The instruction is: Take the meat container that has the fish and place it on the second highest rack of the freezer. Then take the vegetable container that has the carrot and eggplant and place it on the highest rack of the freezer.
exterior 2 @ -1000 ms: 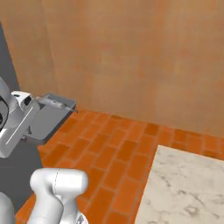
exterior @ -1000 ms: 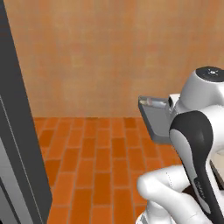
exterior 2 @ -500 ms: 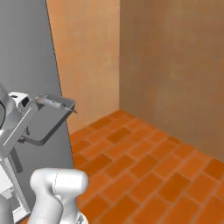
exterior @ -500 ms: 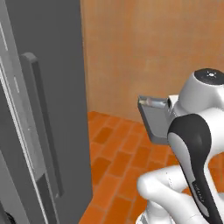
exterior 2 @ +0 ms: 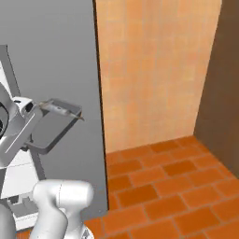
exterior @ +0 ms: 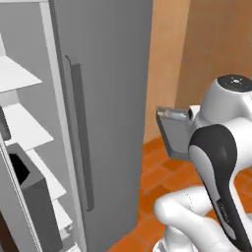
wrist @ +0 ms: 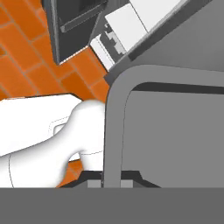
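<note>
I carry a flat grey rectangular container (exterior: 176, 137) up by my wrist, my claw (wrist: 111, 180) closed on its rim, facing the tall grey freezer (exterior: 103, 74) with white racks (exterior: 19, 125).

I see flat, even, bright rendered light with no glare, only soft shading; edges look slightly coarse, nothing blurred.
</note>
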### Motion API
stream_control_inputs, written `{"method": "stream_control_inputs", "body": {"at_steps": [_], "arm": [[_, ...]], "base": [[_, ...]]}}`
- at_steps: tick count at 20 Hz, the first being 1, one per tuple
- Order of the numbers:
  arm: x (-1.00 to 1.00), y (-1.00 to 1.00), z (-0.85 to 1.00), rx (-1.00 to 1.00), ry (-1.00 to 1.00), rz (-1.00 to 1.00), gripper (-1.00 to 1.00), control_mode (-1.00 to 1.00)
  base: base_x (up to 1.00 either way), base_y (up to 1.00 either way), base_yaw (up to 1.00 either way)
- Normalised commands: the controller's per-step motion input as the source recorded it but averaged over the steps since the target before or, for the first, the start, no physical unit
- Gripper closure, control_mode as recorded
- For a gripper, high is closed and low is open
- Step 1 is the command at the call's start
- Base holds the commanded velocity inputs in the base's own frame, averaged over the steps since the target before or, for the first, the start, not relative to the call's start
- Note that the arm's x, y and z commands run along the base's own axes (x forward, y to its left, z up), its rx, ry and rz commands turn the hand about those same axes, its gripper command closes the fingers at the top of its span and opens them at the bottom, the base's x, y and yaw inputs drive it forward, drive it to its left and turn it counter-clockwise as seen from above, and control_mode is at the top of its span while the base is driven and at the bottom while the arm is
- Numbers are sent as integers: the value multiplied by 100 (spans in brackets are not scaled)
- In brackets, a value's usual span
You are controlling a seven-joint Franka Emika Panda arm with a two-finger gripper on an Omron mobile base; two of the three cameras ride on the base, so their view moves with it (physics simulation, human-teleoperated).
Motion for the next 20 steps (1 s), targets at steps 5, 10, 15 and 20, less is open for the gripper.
{"method": "stream_control_inputs", "body": {"at_steps": [5,10,15,20], "arm": [[0,0,0,0,0,0,100,100],[0,0,0,0,0,0,100,100],[0,0,0,0,0,0,100,100],[0,0,0,0,0,0,100,100]], "base": [[3,-2,75],[1,-2,67],[17,0,51],[40,0,32]]}}
